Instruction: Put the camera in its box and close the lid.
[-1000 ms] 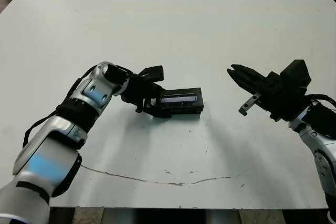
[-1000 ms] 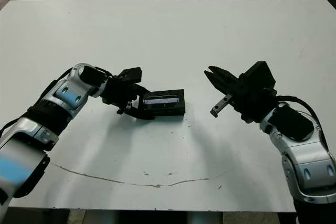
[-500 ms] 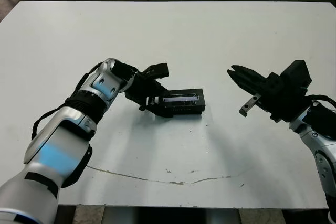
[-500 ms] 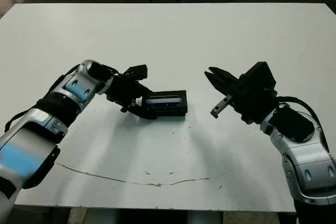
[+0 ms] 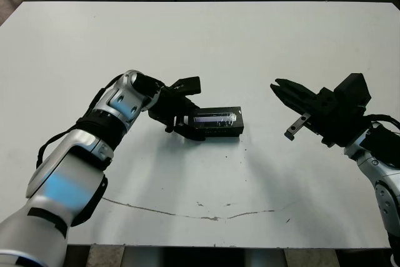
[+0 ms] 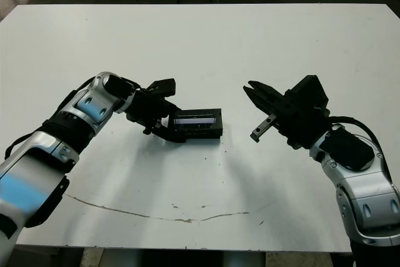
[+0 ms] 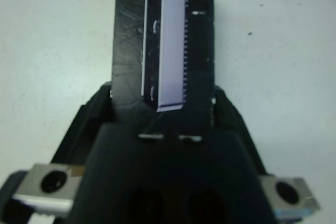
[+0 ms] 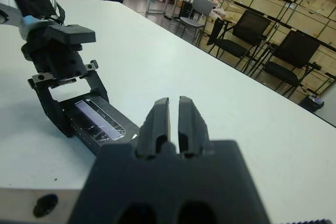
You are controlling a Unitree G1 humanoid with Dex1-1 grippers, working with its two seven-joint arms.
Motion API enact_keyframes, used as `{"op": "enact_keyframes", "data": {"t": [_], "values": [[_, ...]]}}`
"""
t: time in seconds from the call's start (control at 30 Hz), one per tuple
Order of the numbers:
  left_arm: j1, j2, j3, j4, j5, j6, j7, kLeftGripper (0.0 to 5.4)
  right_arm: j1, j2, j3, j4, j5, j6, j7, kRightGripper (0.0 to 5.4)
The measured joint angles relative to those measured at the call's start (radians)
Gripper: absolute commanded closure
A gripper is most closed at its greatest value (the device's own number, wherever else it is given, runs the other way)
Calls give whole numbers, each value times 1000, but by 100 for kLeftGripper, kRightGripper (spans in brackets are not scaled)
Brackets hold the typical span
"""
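The black box [image 5: 219, 124] lies at the table's middle with the lid [image 5: 215, 117] flat on top of it. A bluish-white strip shows through the lid's clear window [image 7: 173, 40]. The camera itself is hidden under the lid. My left gripper [image 5: 195, 120] straddles the box's left end, one finger [image 7: 86, 124] against each long side, shut on the box. My right gripper [image 5: 275, 84] hovers to the right of the box, well apart from it. Its fingers [image 8: 157, 116] are shut with nothing between them.
A thin dark crack line [image 5: 187, 214] runs across the white table [image 5: 206, 42] near its front edge. Chairs [image 8: 241, 40] and wooden crates stand beyond the table, and a person sits at the far end.
The far part of the picture shifted slightly between the oldest frames and now. My left gripper stays on the box's left end. My right gripper has not moved.
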Motion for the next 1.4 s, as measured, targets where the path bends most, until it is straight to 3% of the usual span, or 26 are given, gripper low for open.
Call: {"op": "enact_keyframes", "data": {"t": [0.67,0.93,1.23,1.4], "values": [[29,39,-22,-105,1,26,16,263,0,0,3,3,-6,-2,1,540],[18,36,-53,-105,10,21,20,133,0,0,3,4,-7,-5,2,540],[19,43,-63,-111,14,-76,60,6,-1,0,4,6,-8,-12,2,540],[19,43,-63,-107,14,-83,66,1,-2,0,5,6,-9,-12,2,540]]}}
